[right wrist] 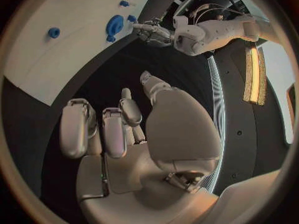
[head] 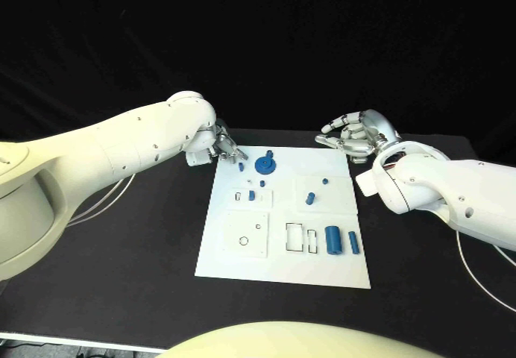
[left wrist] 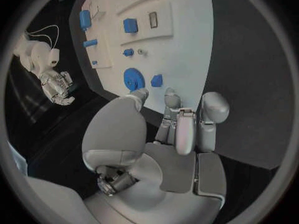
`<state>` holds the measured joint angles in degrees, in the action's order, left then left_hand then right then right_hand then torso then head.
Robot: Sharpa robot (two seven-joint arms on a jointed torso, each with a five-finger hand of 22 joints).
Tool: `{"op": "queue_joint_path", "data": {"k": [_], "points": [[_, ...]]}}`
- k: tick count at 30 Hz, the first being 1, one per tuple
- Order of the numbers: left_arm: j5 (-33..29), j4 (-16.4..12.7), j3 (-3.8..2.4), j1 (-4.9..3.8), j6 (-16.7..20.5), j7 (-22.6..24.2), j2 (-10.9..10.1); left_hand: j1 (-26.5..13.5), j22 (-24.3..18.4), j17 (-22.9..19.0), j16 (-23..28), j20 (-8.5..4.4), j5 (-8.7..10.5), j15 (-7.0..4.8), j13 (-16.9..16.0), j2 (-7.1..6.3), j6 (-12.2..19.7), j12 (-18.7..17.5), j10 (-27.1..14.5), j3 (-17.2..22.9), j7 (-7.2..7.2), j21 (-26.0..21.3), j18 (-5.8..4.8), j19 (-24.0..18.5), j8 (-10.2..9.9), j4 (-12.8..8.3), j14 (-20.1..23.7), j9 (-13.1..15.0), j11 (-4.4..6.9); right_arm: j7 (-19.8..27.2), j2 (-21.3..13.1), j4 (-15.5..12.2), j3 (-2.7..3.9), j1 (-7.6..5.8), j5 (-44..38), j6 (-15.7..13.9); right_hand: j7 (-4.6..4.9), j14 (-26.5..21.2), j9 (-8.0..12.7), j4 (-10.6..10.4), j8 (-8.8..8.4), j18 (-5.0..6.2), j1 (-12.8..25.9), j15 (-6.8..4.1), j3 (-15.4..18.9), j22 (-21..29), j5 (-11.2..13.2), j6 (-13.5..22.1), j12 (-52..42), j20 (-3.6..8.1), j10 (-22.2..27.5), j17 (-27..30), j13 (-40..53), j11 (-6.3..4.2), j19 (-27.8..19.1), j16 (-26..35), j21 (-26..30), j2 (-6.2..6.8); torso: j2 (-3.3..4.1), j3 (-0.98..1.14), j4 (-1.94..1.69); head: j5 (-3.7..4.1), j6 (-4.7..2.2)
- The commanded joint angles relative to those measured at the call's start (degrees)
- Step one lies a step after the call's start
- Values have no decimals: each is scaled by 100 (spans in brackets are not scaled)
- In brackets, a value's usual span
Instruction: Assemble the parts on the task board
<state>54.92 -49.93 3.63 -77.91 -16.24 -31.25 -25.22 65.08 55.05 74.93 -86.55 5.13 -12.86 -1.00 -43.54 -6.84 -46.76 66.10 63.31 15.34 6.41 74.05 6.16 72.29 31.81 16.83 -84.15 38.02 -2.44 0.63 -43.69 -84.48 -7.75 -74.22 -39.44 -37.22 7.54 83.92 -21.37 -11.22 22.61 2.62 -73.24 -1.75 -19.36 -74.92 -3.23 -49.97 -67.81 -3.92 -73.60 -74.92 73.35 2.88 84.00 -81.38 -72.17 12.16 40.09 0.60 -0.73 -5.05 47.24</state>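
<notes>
**Task board parts wait for a first grab**

Task board lies flat in the middle of the black table. Blue parts lie on it. Left hand hovers by the far left corner, near the round blue part, fingers apart, holding nothing. Right hand hangs beyond the far right corner, fingers loosely curled, empty. I think picking comes next.

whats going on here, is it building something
A two-armed robot sits at a black table with a white task board carrying small blue parts. Neither hand holds anything. The left hand hovers at the board's far left corner, close to the small blue piece and the round blue part. The right hand is off the far right corner, fingers curled and empty.
</notes>
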Motion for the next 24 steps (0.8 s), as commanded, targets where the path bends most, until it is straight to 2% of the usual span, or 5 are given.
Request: {"op": "queue_joint_path", "data": {"k": [1, 7, 19, 24], "points": [[-21, -10, 3, 2, -246, 75, 9, 41, 19, 748, -37, -14, -28, -36, -13, 32, -66, 33, 27, -2, -2, 31, 38, 28, 42, -20, -311, -8, 29, 61, 7, -4, 1, 2, -31, 69, 8, 285, 5, -2, -1, 116, 42, 29, 20, -380, -15, 50, 22, -45, 29, -270, -8, 4, 36, 28, 33, -11, -2, 5, -3, 0, 6], [-88, -38, 10, 3, -258, 93, 8, 102, 25, 760, -43, -24, -32, -46, -17, 50, -96, 34, 36, 18, -16, 35, 37, 28, 48, -24, -316, -17, 42, 53, 18, 4, 1, 1, -32, 76, 8, 285, 5, -2, -1, 116, 42, 29, 20, -380, -15, 50, 22, -45, 29, -270, -8, 4, 36, 28, 33, -11, 0, 1, -3, -2, 7], [-114, -55, 16, 3, -221, 138, 15, 166, 52, 776, -50, -32, -32, -57, -27, 72, -121, 38, 51, 46, -28, 49, 32, 40, 50, -27, -322, -25, 53, 43, 41, 20, 1, 1, -34, 90, 8, 288, 8, -3, 2, 115, 19, 27, 28, -379, -15, 54, 16, -43, 25, -274, -8, 3, 40, 28, 35, -19, 3, 6, -2, -11, 10], [-116, -42, 21, 7, -223, 145, 26, 230, 69, 781, -53, -40, -31, -65, -36, 87, -134, 42, 64, 73, -37, 58, 30, 47, 47, -31, -324, -34, 62, 42, 44, 18, 1, 1, -35, 91, 7, 288, 8, -4, 4, 116, 14, 27, 30, -377, -15, 53, 8, -43, 19, -275, -3, 3, 40, 29, 38, -23, 8, 7, 2, 9, 4]]}}
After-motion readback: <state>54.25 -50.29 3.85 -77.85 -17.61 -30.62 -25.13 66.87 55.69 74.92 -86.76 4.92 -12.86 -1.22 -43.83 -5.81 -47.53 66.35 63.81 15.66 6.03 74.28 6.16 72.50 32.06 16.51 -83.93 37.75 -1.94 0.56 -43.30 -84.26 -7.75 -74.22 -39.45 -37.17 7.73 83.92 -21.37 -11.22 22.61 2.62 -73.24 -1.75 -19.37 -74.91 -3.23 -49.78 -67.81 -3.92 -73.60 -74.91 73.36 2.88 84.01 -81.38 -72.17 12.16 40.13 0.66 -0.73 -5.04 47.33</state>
